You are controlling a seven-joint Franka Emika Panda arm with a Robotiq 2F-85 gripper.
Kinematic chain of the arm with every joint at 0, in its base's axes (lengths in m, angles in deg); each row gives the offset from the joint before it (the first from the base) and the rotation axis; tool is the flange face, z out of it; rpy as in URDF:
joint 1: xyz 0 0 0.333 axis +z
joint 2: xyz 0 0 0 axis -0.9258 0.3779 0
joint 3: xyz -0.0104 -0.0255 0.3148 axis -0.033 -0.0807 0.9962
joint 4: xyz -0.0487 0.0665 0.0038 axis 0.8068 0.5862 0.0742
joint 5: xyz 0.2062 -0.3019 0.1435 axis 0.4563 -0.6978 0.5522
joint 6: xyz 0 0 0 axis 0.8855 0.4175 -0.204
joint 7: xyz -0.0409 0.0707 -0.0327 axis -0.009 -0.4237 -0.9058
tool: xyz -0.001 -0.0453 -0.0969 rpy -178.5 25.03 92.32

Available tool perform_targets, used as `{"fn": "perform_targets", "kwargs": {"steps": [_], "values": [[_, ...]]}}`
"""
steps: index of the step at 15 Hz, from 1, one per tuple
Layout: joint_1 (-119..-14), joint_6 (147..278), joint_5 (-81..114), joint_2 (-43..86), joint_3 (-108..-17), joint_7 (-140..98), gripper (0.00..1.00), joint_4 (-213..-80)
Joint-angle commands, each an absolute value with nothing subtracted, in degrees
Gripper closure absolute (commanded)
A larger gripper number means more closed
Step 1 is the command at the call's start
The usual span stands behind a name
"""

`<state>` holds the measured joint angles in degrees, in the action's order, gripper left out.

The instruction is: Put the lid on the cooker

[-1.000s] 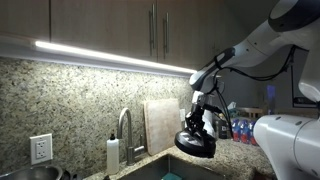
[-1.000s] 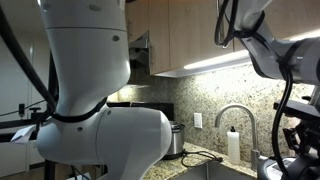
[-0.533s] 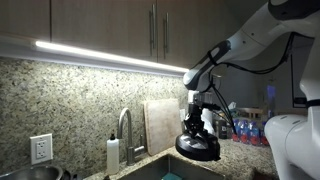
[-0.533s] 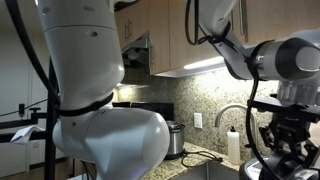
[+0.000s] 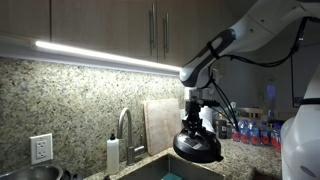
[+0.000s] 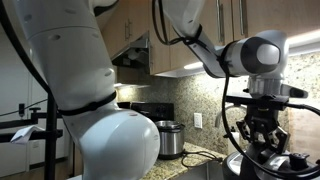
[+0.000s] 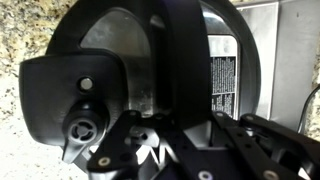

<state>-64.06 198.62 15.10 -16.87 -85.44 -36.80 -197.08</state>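
My gripper (image 5: 192, 122) is shut on the knob of the lid (image 5: 198, 148), a round, dark, glossy lid. It holds the lid in the air above the sink area. Both also show in an exterior view, the gripper (image 6: 258, 135) above the lid (image 6: 262, 166). In the wrist view the lid (image 7: 110, 30) fills the frame, and the gripper (image 7: 160, 140) clamps the black handle across it. The cooker (image 6: 168, 140), a silver pot-like vessel, stands on the counter by the wall, well away from the lid. A shiny rim (image 5: 32, 173) at the bottom left may be the same cooker.
A faucet (image 5: 125, 126), a soap bottle (image 5: 113, 154) and a leaning cutting board (image 5: 160, 121) stand behind the sink. Bottles (image 5: 246, 128) line the counter's far end. A wall outlet (image 5: 41, 148) is on the granite backsplash. A range hood (image 6: 133, 58) hangs above the stove.
The arm has carried the lid sideways along the counter, a little nearer the camera in one exterior view. In the other it has come further into frame from the right edge.
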Motion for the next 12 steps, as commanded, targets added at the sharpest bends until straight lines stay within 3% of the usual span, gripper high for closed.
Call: {"fn": "perform_targets", "kwargs": {"steps": [1,12], "values": [[-68.7,196.9,19.2,-22.0,-79.0,-42.3,0.94,-199.3],[-65.3,195.7,25.4,-19.0,-69.6,-46.4,0.95,-197.8]]}}
